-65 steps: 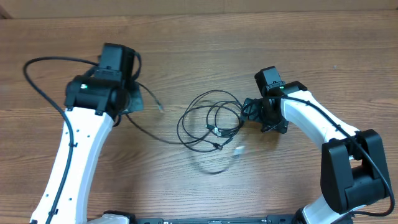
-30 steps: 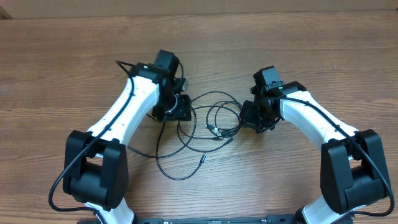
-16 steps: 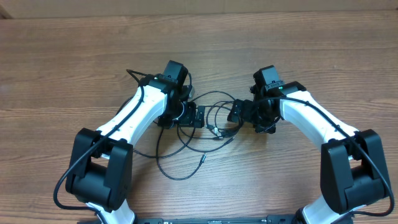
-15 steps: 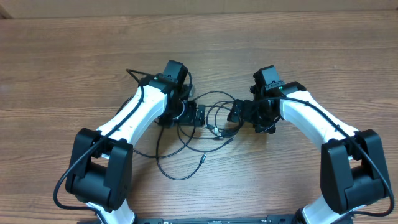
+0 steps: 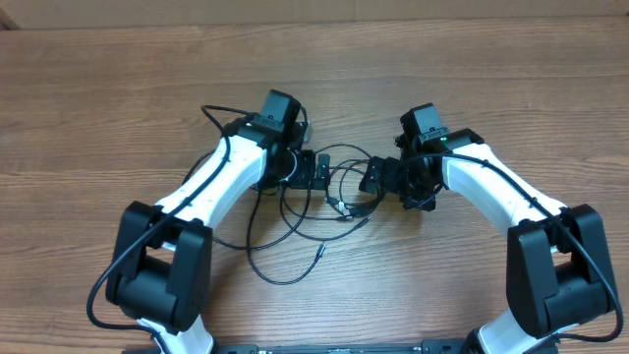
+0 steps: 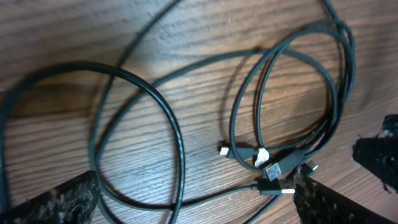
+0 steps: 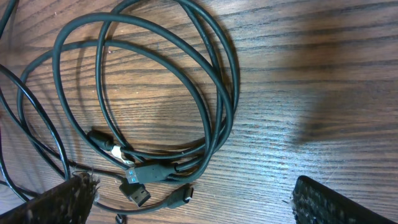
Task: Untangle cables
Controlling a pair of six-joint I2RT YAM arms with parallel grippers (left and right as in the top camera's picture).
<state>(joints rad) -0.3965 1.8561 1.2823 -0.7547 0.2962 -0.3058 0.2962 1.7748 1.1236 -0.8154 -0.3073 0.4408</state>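
Note:
The cables [image 5: 341, 206] are thin black cords looped together on the wooden table between my two arms, with their silver-tipped plugs in a cluster. One loose loop [image 5: 263, 265] trails toward the front. My left gripper [image 5: 293, 173] stands open over the bundle's left side. In the left wrist view its fingers [image 6: 56, 202] straddle a cable loop [image 6: 177, 143], and the plugs [image 6: 273, 171] lie by the right finger. My right gripper [image 5: 396, 187] is open at the bundle's right edge. The right wrist view has the coil [image 7: 217, 93] and plugs [image 7: 143, 177] by the left finger [image 7: 56, 202]. Neither holds anything.
Thicker black wires [image 5: 221, 113] run along the left arm. Both arm bases [image 5: 555, 285] stand near the front edge of the wooden table [image 5: 98, 69].
Over the last couple of seconds the left gripper has gone from closed or nearly closed to wide open. The left gripper has shifted right toward the bundle. The right arm has stayed put.

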